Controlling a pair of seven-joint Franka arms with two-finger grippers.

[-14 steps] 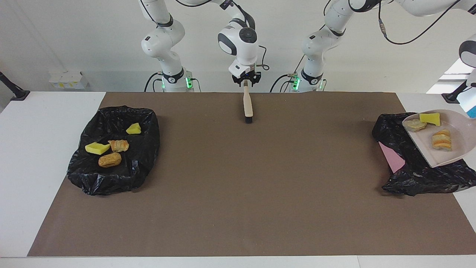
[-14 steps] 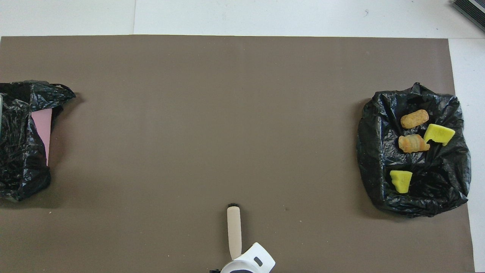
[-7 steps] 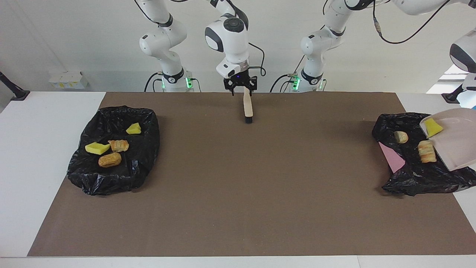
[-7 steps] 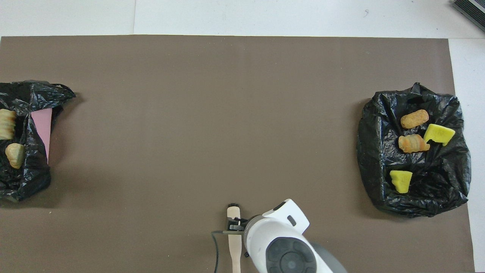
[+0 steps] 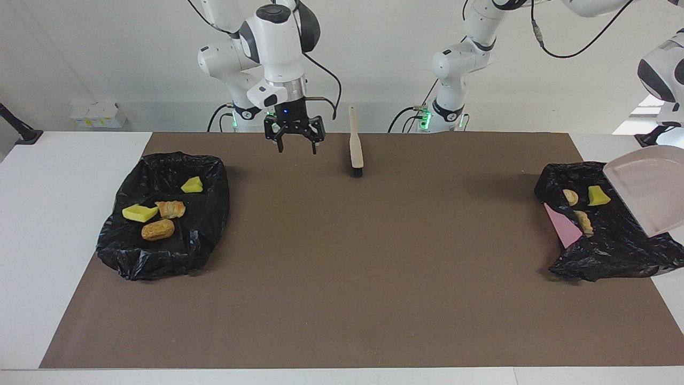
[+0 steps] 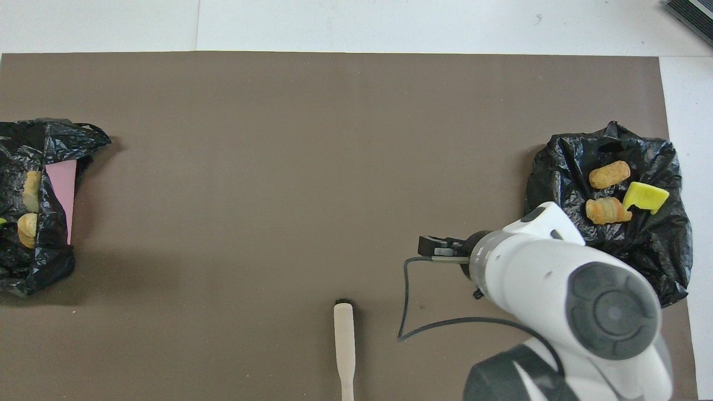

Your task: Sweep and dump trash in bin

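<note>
The trash lies in two black bags. The bag at the right arm's end (image 5: pixel 160 256) holds two yellow chunks (image 5: pixel 140 213) and two tan lumps (image 5: pixel 157 230). The bag at the left arm's end (image 5: pixel 604 256) holds one yellow chunk (image 5: pixel 598 195) and two tan lumps (image 5: pixel 570 197). The beige dustpan (image 5: pixel 649 190) hangs empty and steeply tilted over that bag, held by the left arm. The left gripper is cut off by the view's edge. My right gripper (image 5: pixel 293 140) is open and empty above the mat. The brush (image 5: pixel 355 144) has its bristle end on the mat, with nothing holding it.
A pink sheet (image 5: pixel 564 225) shows at the edge of the bag at the left arm's end. A brown mat (image 5: pixel 342 267) covers the table. In the overhead view the right arm (image 6: pixel 557 289) covers part of the bag at its end (image 6: pixel 657 262).
My right gripper let go of the brush and rose away toward the right arm's end. The dustpan tipped further, and its three pieces slid into the bag.
</note>
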